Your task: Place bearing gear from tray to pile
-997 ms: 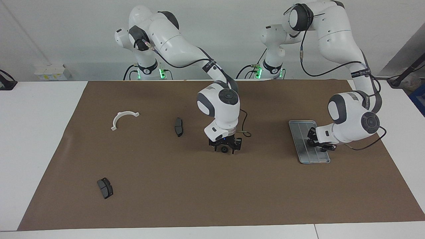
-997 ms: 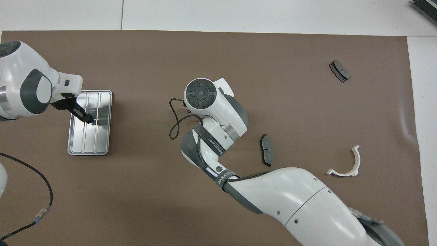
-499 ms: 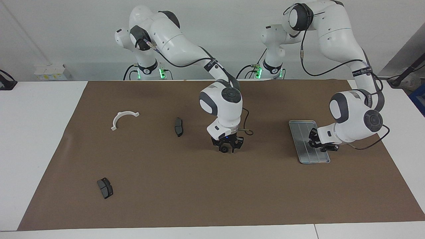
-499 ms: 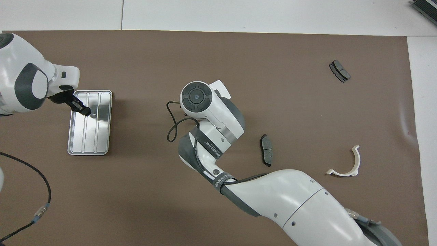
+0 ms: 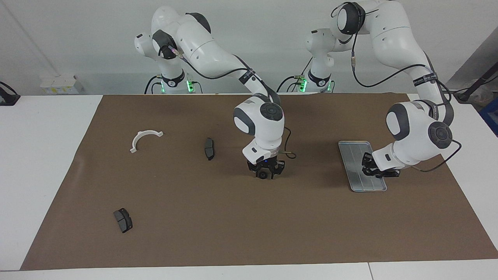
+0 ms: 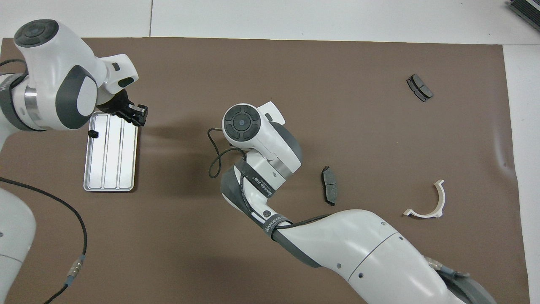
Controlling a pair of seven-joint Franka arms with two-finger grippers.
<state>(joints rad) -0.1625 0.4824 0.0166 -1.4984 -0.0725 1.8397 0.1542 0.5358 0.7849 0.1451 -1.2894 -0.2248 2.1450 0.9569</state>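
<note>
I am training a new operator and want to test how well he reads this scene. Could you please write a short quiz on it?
1. True or false: the tray lies toward the left arm's end of the table.
2. How many brake pads lie on the brown mat?
3. What is the right gripper at? A: the tray. B: a small black gear in the middle of the mat. C: the white bracket.

Key: 1 true. 2 two. 3 B.

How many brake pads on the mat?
2. One brake pad lies mid-mat, beside the white bracket; the second brake pad lies farther from the robots, toward the right arm's end. Arms may hide others.
</note>
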